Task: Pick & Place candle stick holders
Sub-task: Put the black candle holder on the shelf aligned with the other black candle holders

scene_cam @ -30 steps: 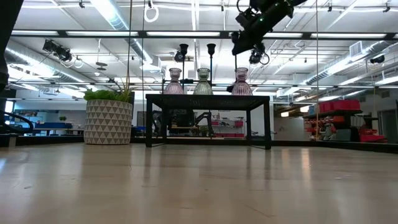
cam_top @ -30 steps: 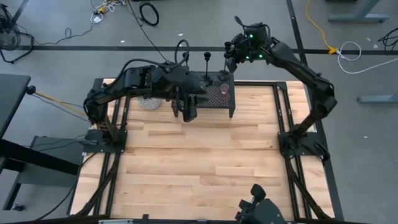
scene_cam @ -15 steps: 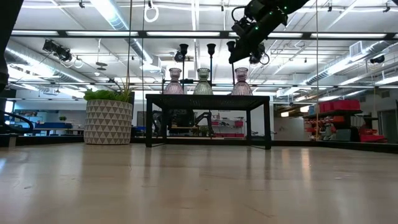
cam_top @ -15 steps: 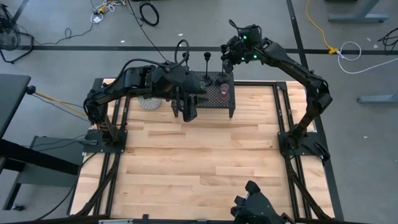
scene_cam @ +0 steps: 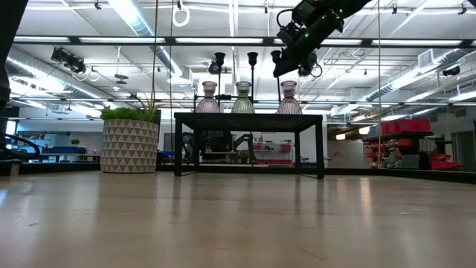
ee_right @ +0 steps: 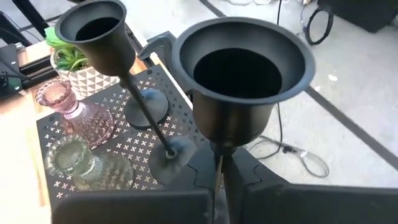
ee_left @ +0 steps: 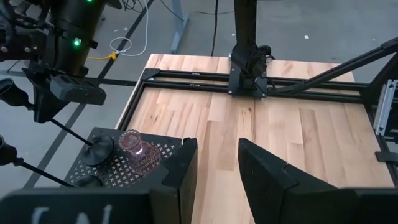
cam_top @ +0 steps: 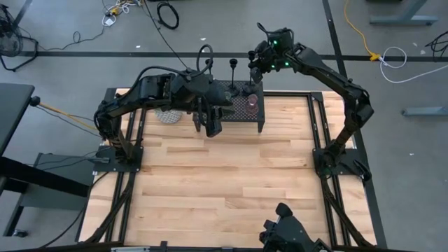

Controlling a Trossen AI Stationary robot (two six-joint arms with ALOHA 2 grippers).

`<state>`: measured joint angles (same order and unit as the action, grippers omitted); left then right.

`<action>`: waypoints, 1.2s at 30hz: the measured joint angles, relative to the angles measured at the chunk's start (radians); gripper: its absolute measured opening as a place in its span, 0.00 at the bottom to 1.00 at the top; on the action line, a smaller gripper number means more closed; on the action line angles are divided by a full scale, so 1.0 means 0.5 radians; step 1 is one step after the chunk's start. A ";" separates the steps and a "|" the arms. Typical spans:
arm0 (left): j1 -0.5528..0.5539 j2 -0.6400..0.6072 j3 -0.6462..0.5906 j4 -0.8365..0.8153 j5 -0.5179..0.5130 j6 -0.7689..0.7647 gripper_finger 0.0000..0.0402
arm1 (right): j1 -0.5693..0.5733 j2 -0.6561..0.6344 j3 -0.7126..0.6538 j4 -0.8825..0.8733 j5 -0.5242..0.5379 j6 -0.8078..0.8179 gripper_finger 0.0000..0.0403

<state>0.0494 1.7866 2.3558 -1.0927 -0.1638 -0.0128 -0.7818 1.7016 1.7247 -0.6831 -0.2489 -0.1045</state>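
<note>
A black mesh rack (scene_cam: 249, 117) stands at the table's far edge. On it stand two pinkish glass cups (scene_cam: 208, 98) (scene_cam: 288, 98), an olive glass cup (scene_cam: 243, 98) and two free black stems (scene_cam: 219, 61) (scene_cam: 253, 59) on their round bases. My right gripper (cam_top: 257, 64) is above the rack's far right corner, shut on the third black stem (ee_right: 242, 62). My left gripper (cam_top: 212, 126) is open and empty over the rack's near edge; its fingers (ee_left: 186, 168) show a narrow gap. My right gripper pinches the thin stem (ee_right: 219, 163) between its two fingers, just below the cup top. The fingers lie across the stem. In the left wrist view the stem slants down from the gripper (ee_left: 53, 102), and its round base (ee_left: 99, 149) appears to sit on the rack beside a pinkish cup (ee_left: 134, 146).
A green plant in a white patterned pot (scene_cam: 130, 145) stands on the table left of the rack, under my left arm (cam_top: 140, 94). The wooden table (cam_top: 224, 175) stretches from the rack toward the near edge. Black frame rails (cam_top: 318, 140) run along the table's sides.
My right gripper has gone a little toward the table's left, up to the right-hand black stem's cup top, and is now moving slowly.
</note>
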 joint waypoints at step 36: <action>0.000 0.000 0.000 0.000 0.000 0.000 0.30 | -0.001 -0.042 -0.135 0.085 -0.013 0.080 0.48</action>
<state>0.0494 1.7866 2.3558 -1.0927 -0.1638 -0.0128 -0.7822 1.6804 1.6573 -0.6405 -0.2554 -0.0644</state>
